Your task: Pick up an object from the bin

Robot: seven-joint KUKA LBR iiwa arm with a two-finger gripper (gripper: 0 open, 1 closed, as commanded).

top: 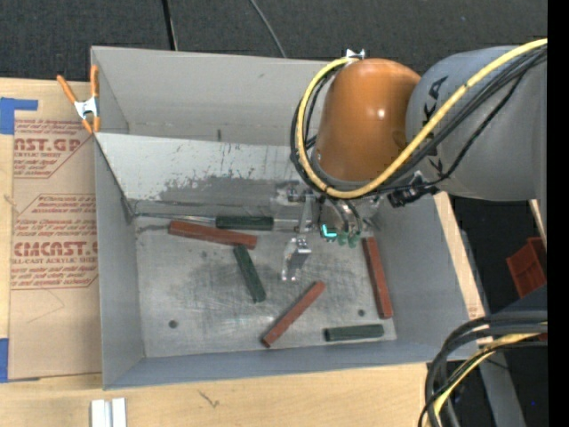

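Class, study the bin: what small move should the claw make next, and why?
Probably a slight shift toward the red-brown stick lying diagonally nearest it: the claw hangs above bare bin floor, between that stick and a dark green stick, over neither.

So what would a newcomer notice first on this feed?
The arm's big orange cover hangs over the back right of the grey bin, with the gripper below it near the middle. Thin sticks, red-brown and dark green, lie scattered on the floor; nearest the gripper are a dark green stick on its view-left and a red-brown stick below it in the view.
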